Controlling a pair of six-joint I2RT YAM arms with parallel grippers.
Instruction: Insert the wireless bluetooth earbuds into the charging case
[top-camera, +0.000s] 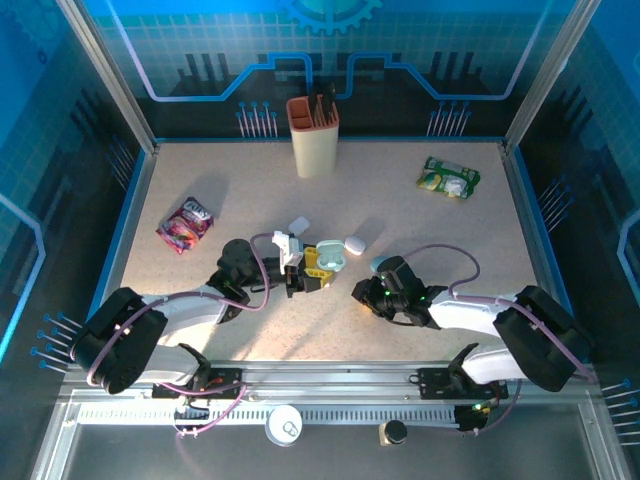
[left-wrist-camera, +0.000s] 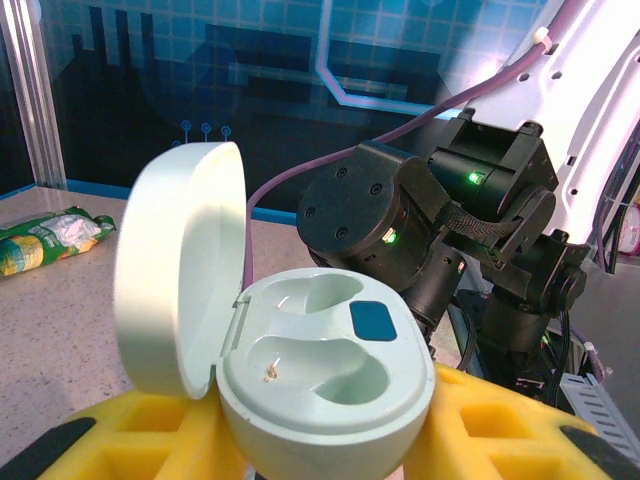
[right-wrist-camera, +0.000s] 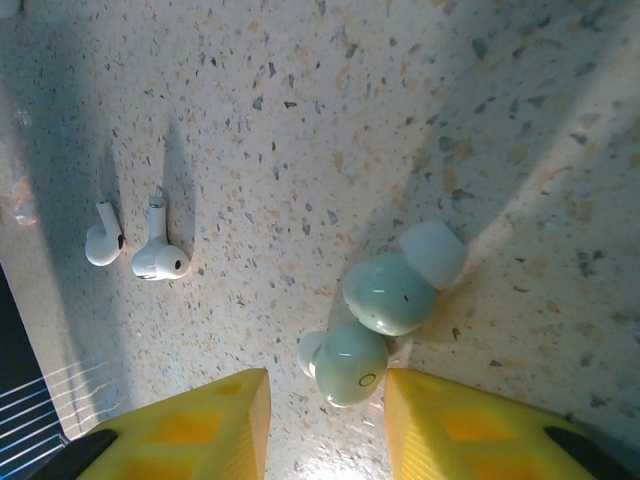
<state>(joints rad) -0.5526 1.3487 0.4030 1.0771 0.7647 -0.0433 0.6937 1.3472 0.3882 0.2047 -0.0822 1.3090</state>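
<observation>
My left gripper (left-wrist-camera: 322, 445) is shut on the pale mint charging case (left-wrist-camera: 330, 385), its yellow fingers (left-wrist-camera: 130, 440) pressed against both sides. The lid (left-wrist-camera: 178, 268) stands open to the left and both wells are empty. From above, the case (top-camera: 331, 257) sits mid-table in the left gripper (top-camera: 306, 271). Two mint earbuds (right-wrist-camera: 388, 294) lie touching on the table. The nearer earbud (right-wrist-camera: 352, 364) lies between the yellow fingers (right-wrist-camera: 452, 425) of my right gripper (right-wrist-camera: 328, 425), which is open around it with a gap on the left. Two white stemmed earbuds (right-wrist-camera: 157, 258) lie further left.
A beige holder (top-camera: 313, 135) stands at the back centre. A snack bag (top-camera: 185, 222) lies left and a green packet (top-camera: 448, 177) back right. A white case (top-camera: 354, 243) and another white piece (top-camera: 299, 225) lie just behind the left gripper. The right arm's wrist (left-wrist-camera: 400, 225) looms close behind the open case.
</observation>
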